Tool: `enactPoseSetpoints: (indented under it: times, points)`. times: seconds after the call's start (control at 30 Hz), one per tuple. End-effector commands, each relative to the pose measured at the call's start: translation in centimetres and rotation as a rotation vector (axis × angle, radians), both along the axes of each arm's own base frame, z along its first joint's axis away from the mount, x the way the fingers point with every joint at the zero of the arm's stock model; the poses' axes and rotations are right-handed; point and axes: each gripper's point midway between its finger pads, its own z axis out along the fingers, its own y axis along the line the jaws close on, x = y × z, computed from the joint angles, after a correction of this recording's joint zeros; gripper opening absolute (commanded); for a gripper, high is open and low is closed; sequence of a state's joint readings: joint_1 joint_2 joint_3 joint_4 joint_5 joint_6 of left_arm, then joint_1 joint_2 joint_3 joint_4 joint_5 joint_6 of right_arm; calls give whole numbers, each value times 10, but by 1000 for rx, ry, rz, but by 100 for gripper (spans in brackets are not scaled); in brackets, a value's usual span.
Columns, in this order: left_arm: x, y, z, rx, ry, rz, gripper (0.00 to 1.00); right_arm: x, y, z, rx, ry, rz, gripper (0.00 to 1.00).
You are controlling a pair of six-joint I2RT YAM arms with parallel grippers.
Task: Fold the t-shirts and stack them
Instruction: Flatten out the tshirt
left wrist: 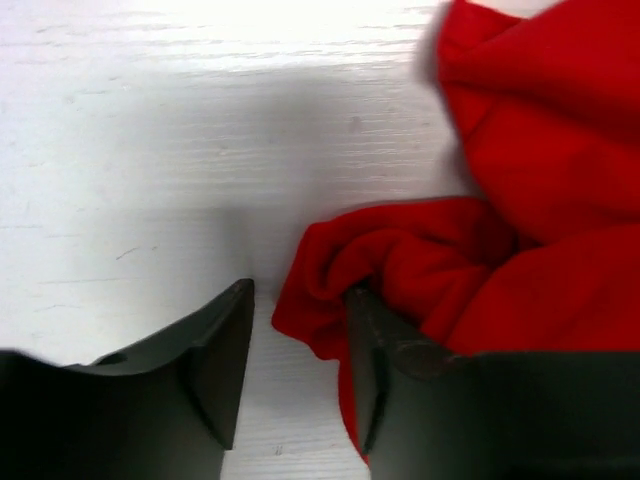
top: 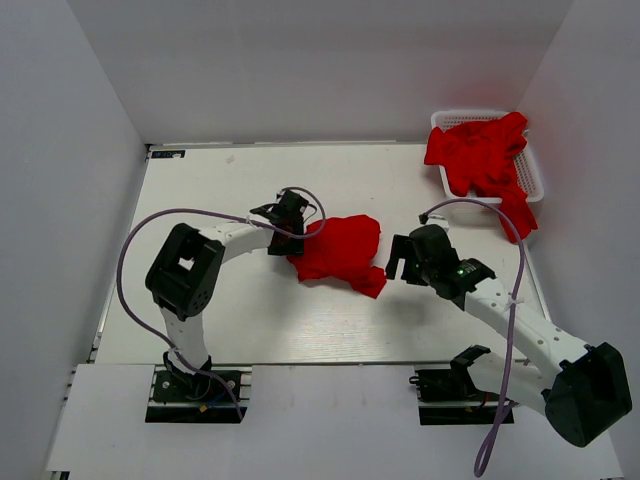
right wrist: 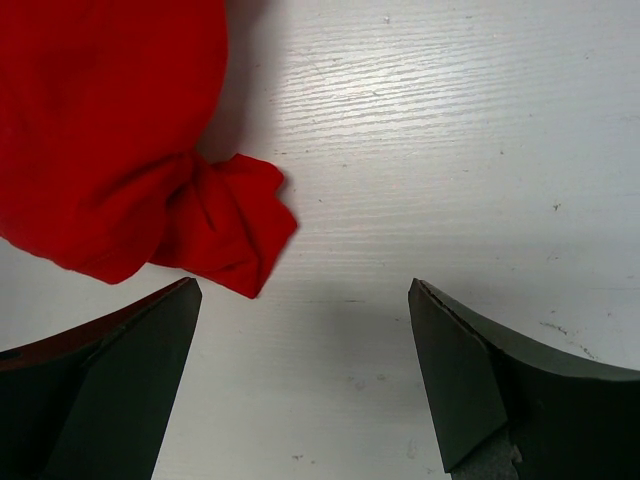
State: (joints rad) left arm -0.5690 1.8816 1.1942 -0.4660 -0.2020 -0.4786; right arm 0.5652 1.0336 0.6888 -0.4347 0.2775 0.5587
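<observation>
Top external view gave me the white bench (top: pixel 280 320) filling most of the picture, with white walls on three sides. At its far right corner sat the white lattice basket (top: pixel 466 114), mostly buried under a heap of t-shirts (top: pixel 478 152). I could not count them, since the red cloth ran together. One part hung over the basket's near right edge toward the bench.

Near the bench's middle lay one crumpled t-shirt (top: pixel 340 250), bunched so that I could make out neither sleeves nor collar. The left pincer (top: pixel 292 238) was at that shirt's left edge, and from above I could not see its tips clearly. The left wrist view settled it: the jaws stood apart and released, with bare bench between them. A rolled fold of red cloth lay against the inner face of one finger (left wrist: pixel 385 350) and covered part of it. The farther cloth in that view was blurred.

The right pincer (top: pixel 398 265) hovered just beside the shirt's right side, apart from it. Its wrist view showed both fingers spread wide and gripping nothing, cut off by the lower frame edge. A twisted corner of the shirt lay ahead of the finger (right wrist: pixel 130 380) on the picture's left.
</observation>
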Motion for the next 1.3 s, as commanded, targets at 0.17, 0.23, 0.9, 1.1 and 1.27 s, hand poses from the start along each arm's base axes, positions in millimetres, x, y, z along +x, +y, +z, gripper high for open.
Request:
enactPoseSetpoints:
  times: [0.17,0.23,0.9,1.1,1.27]
  points:
    - [-45,9,-52,47,169,3,1,3,-4,-6,5,-3,-62,90]
    - [-44,10,-52,55,164,7,0,3,-5,-7,8,-5,-62,90]
    - [-40,28,7,34,1,100,0,22,26,-27,7,48,63,87]
    - [-43,32,6,51,10,104,0,29,38,-41,11,74,96,86]
    - [-45,34,5,57,18,104,0,33,44,-53,-5,102,125,83]
